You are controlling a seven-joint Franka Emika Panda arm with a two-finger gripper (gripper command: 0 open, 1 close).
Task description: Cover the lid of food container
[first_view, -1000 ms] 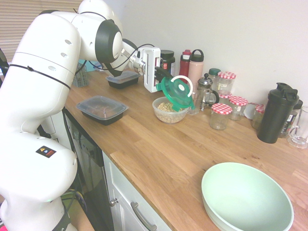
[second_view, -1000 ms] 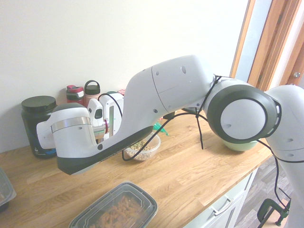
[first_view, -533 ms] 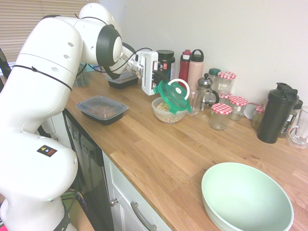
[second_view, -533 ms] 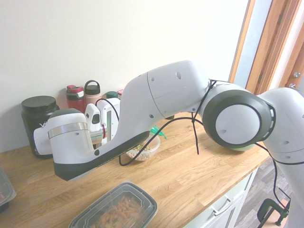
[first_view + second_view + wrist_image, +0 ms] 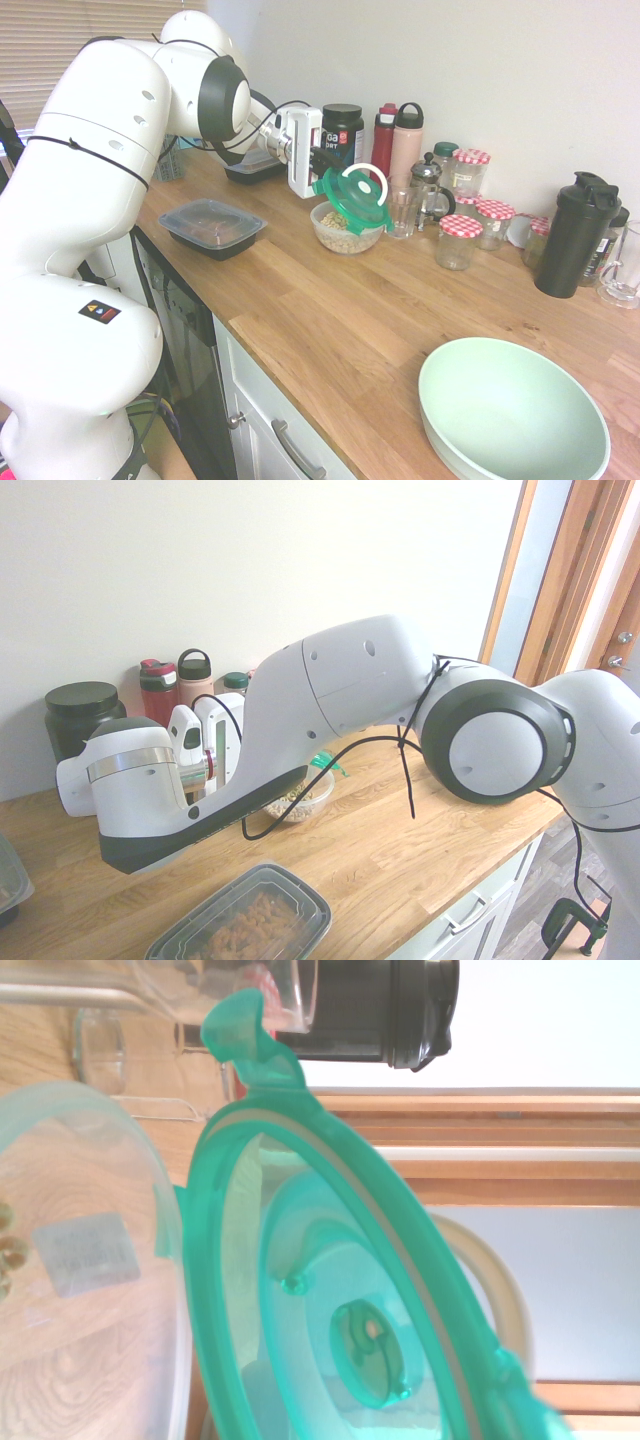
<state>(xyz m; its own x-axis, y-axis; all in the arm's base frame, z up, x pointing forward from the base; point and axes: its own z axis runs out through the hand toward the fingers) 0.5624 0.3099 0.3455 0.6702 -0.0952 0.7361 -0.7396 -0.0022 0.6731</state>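
Now, lid [image 5: 354,195] held tilted over container [image 5: 343,229] on the counter [image 5: 330,310].
Thin, light, slightly flexible plastic, pinched at its rim by the tool [image 5: 322,172]; clip tabs seem best pressed last.

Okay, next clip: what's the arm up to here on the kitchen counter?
The white arm's gripper is shut on the rim of the green lid, holding it tilted over the food container, a small clear bowl with some pale food in it. The lid is not seated: its lower edge is down near the bowl's rim, the rest lifted. Jars, bottles and a black tray stand around untouched.
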